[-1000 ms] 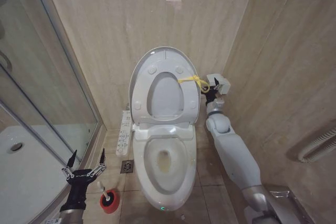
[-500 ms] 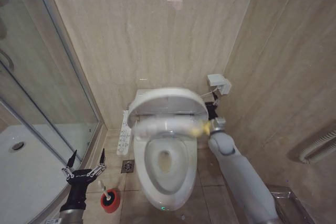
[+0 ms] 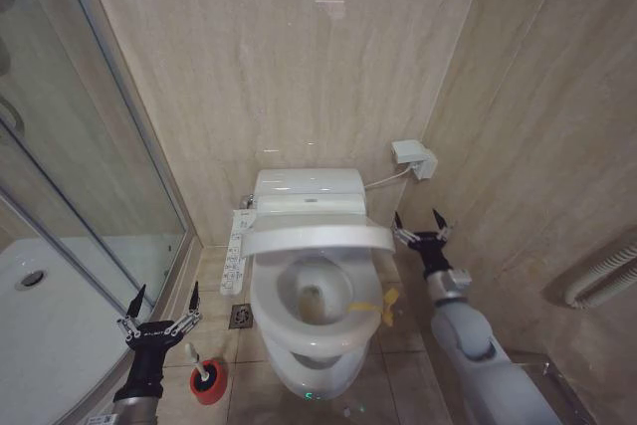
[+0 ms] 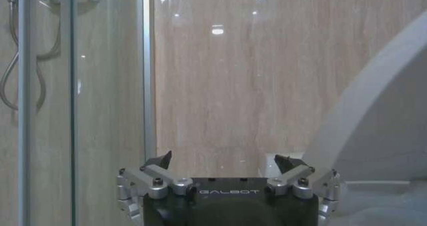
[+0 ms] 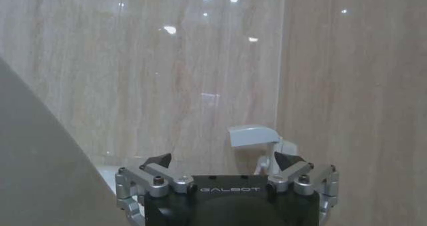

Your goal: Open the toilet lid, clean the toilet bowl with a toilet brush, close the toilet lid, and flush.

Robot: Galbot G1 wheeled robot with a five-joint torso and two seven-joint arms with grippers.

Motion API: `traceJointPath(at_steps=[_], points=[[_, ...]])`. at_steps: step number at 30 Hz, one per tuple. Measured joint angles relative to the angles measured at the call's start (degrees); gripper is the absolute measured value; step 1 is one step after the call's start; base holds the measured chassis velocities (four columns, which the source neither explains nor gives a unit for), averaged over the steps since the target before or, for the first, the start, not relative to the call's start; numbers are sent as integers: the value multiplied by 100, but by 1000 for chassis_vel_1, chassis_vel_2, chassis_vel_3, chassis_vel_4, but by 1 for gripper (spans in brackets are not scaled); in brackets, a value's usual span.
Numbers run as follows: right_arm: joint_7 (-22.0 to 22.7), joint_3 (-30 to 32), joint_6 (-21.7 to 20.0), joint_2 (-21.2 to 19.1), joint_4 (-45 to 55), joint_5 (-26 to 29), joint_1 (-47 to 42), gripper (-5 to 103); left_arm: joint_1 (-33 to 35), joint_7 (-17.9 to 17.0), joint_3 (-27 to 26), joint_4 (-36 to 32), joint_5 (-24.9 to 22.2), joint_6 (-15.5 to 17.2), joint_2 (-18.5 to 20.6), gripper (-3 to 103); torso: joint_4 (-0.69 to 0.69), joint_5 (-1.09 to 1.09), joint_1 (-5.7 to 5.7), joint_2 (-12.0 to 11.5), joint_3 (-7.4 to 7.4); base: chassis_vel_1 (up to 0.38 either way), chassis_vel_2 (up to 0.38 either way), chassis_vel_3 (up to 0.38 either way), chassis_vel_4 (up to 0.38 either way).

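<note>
Standing nearest, at the lower left of the head view, the left gripper (image 3: pixel 161 308) hovers over the floor tiles with its fingers spread wide and nothing between them; its black body carries white lettering too small to read from above, but the left wrist view gives it as "GALBOT" under the same parted fingers (image 4: pixel 158 160). Just beside it on the floor sits the toilet brush (image 3: pixel 205 378), thin white handle upright in its round red holder. Next, centre: the toilet bowl (image 3: pixel 311 370), white, with yellowish water at the bottom. A floor drain (image 3: pixel 242 317) lies between brush and bowl. Over the bowl the toilet lid (image 3: pixel 314 239) hangs partly lowered, tilted and blurred, the yellow cord (image 3: pixel 381 306) loose on the lowered seat's right rim. Beside that rim the right gripper (image 3: pixel 419 222) stands with fingers splayed, empty, apart from the cord; "GALBOT" reads on its body in the right wrist view (image 5: pixel 225 189). A white control panel (image 3: pixel 236 250) with small, unreadable buttons runs along the bowl's left side. Farther back: the tank (image 3: pixel 309 189), a white wall box (image 3: pixel 414 157), beige tiled walls, and the glass shower screen (image 3: pixel 80 146) on the left.
</note>
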Motion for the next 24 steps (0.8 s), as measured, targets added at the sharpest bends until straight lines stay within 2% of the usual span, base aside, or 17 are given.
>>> traceJointPath(at_steps=[7, 12, 17, 24], points=[[-21, 206, -59, -18, 614, 102, -714, 100, 0, -1, 0, 0, 0, 0, 0, 100, -1, -1, 0, 0, 0, 0, 0, 0, 0], [-21, 286, -97, 132, 966, 109, -1052, 100, 0, 0, 0, 0, 0, 0, 0, 100, 0, -1, 0, 0, 0, 0, 0, 0, 0], [146, 350, -172, 427, 1156, -21, -1212, 100, 0, 0, 0, 0, 0, 0, 0, 100, 0, -1, 1, 0, 0, 0, 0, 0, 0], [152, 484, -175, 828, 1286, -331, -1409, 100, 0, -1, 0, 0, 0, 0, 0, 100, 0, -1, 1, 0, 1, 0, 0, 0, 0]])
